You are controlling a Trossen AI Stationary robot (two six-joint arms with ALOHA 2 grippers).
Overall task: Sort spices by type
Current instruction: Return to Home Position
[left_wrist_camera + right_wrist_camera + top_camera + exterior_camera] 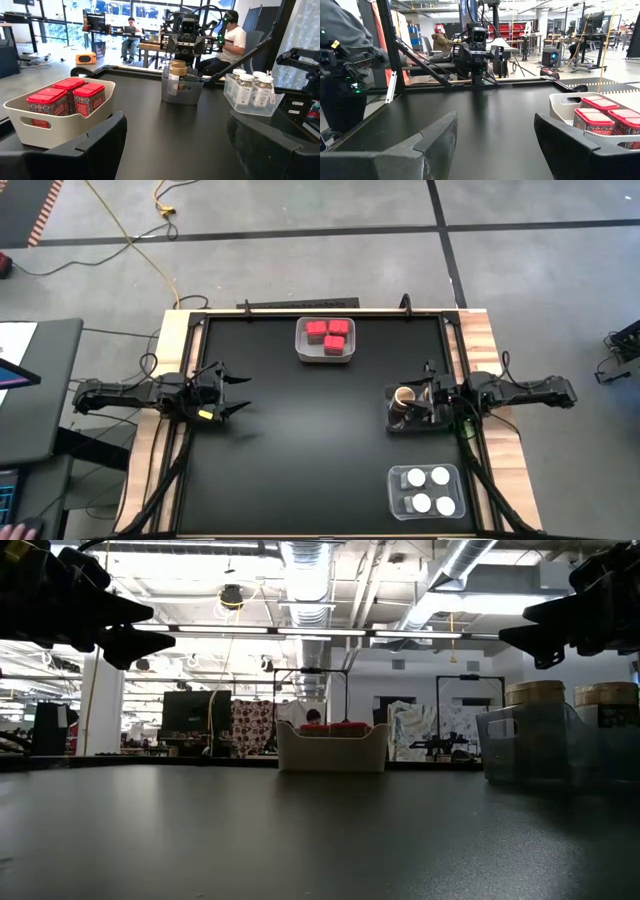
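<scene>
- Sorting apparently done: nothing loose on the bench [300,460], each kind in a bin of its own.
- Red boxes [326,334]: three, packed together in the white bin [302,354], at the upper middle of the high view.
- White-lidded jars [415,477]: four, upright in the clear bin [394,492], on the right side at the lower edge of the high view.
- Brown jars [535,693]: two lids counted in the low view, standing in the dark bin [394,424] at the right side of the bench.
- Step in hand, as a judgement: parking the arms, with no spice left to carry.
- Left pincer [238,393]: at the left side, raised off the bench, fingers spread, holding nothing.
- Right pincer [496,131]: at the right side, over the outer part of the dark bin in the high view, above the brown lids in the low view, fingers spread wide, empty.
- Next move, likely: only settling both arms at rest. For the right arm, calls for staying above the brown lids, so as not to knock a jar or drag the dark bin.
- Writing: patterned labels on the red boxes, a pale label on one brown jar, speckled labels on the white-lidded jars. Too small to read on all of them, and no brand made out.
</scene>
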